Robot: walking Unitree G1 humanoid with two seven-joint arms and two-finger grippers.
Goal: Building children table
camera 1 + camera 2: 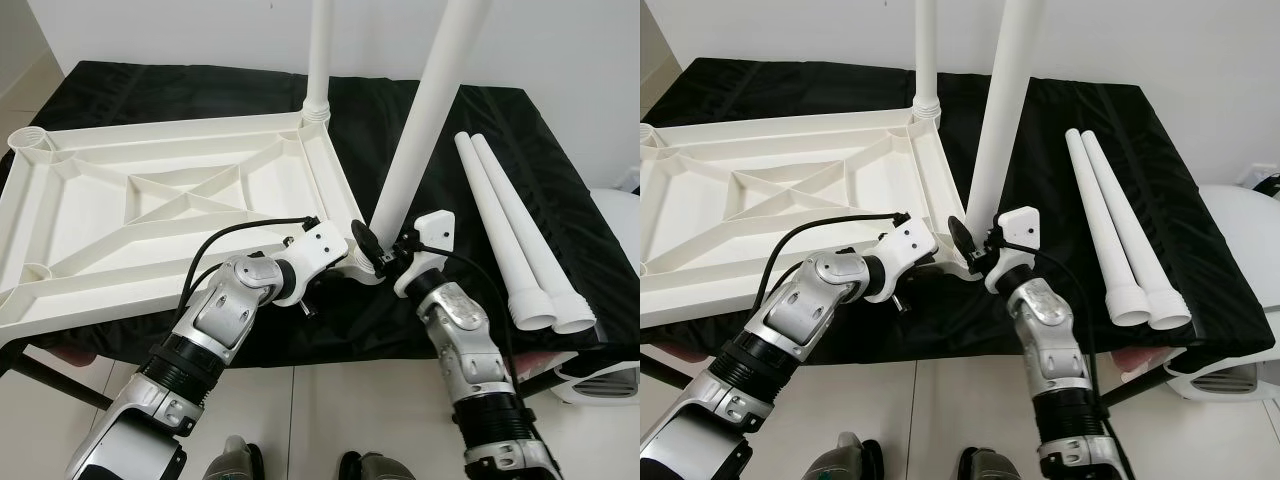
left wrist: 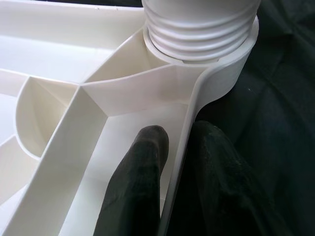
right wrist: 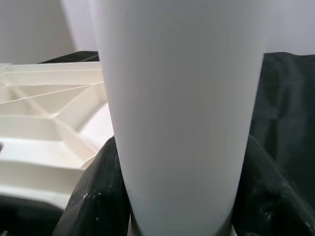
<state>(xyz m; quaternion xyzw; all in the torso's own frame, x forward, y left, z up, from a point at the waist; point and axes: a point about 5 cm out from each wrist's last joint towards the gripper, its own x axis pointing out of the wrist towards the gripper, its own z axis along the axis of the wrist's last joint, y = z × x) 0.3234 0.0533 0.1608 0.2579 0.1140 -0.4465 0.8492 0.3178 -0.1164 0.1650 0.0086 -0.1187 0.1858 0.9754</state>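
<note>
On the black-draped bench (image 1: 520, 130) the white tabletop (image 1: 150, 215) lies upside down, ribs facing up. Far right corner: one leg (image 1: 318, 60) stands upright in its socket. Near right corner: second leg (image 1: 425, 120) seated in the corner socket (image 2: 231, 73), leaning right, threads visible above the socket rim in my left wrist view.

My right gripper (image 1: 375, 250) is clamped on that second leg low down, just above the socket; a black finger (image 3: 91, 196) sits on each side of the white tube.

My left gripper (image 2: 177, 167) pinches the tabletop's edge wall just beside the same corner: one finger inside the tray, the other outside against the black cloth. In the head view it meets the tabletop at the near right corner, close to the right gripper.

Two spare legs (image 1: 510, 230) lie side by side on the cloth to the right, touching, wide threaded ends toward me at the bench's near edge. Left-side sockets (image 1: 30, 145) on the tabletop are open.
</note>
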